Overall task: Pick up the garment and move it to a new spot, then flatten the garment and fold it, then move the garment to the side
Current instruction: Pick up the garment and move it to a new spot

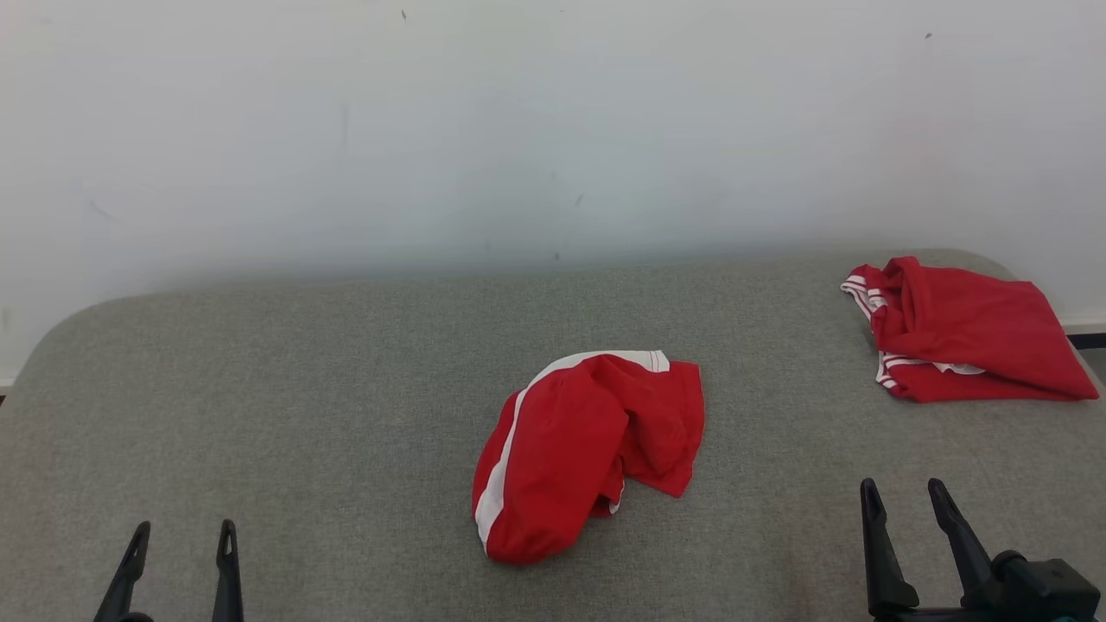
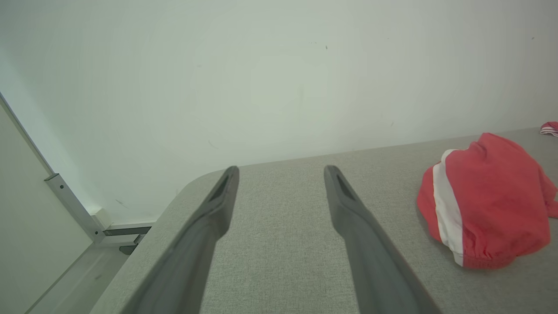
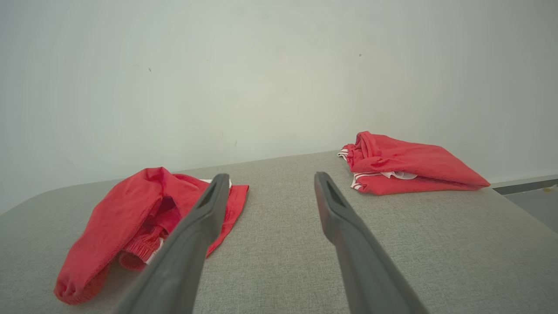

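A crumpled red garment [image 1: 587,453] with a white side stripe lies in the middle of the grey table; it also appears at the right of the left wrist view [image 2: 484,200] and at the left of the right wrist view [image 3: 139,222]. My left gripper [image 1: 181,540] [image 2: 281,174] stands open at the lower left, well left of the garment, nothing between its fingers. My right gripper [image 1: 903,497] [image 3: 268,181] stands open at the lower right, to the right of the garment and apart from it.
A second red garment [image 1: 959,333] [image 3: 405,163] with white trim lies folded at the table's far right corner. The grey fabric table [image 1: 302,415] ends at a white wall [image 1: 518,130] behind. Its left edge drops to the floor [image 2: 65,279].
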Robot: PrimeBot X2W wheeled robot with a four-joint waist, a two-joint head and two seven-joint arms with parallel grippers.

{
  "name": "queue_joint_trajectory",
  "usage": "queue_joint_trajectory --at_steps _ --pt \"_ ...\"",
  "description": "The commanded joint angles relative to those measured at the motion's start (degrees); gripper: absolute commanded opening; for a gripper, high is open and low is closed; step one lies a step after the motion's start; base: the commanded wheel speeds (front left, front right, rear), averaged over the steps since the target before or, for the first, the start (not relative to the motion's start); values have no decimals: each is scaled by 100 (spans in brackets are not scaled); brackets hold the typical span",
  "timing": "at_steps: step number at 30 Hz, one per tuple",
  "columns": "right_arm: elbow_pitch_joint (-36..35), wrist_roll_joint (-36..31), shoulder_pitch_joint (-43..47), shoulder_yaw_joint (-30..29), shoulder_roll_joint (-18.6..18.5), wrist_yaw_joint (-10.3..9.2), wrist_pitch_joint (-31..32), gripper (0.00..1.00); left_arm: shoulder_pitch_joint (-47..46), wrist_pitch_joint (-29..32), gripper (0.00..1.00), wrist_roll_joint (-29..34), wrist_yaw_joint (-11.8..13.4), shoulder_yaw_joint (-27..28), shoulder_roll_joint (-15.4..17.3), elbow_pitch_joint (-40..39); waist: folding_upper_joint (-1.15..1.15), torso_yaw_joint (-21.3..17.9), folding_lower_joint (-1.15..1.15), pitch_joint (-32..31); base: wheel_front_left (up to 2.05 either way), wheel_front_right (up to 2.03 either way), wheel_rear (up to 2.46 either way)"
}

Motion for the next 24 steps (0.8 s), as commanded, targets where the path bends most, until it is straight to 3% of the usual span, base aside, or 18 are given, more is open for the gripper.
queue_joint_trajectory --at_steps 1,24 --pt "-22 -35 49 -9 10 -16 11 100 2 -17 100 -30 10 -5 -2 13 0 6 0 5 0 0 0" --pt "-70 -111 64 79 10 -16 78 100 -25 -56 100 -124 28 -37 18 56 0 67 0 18 0 0 0"
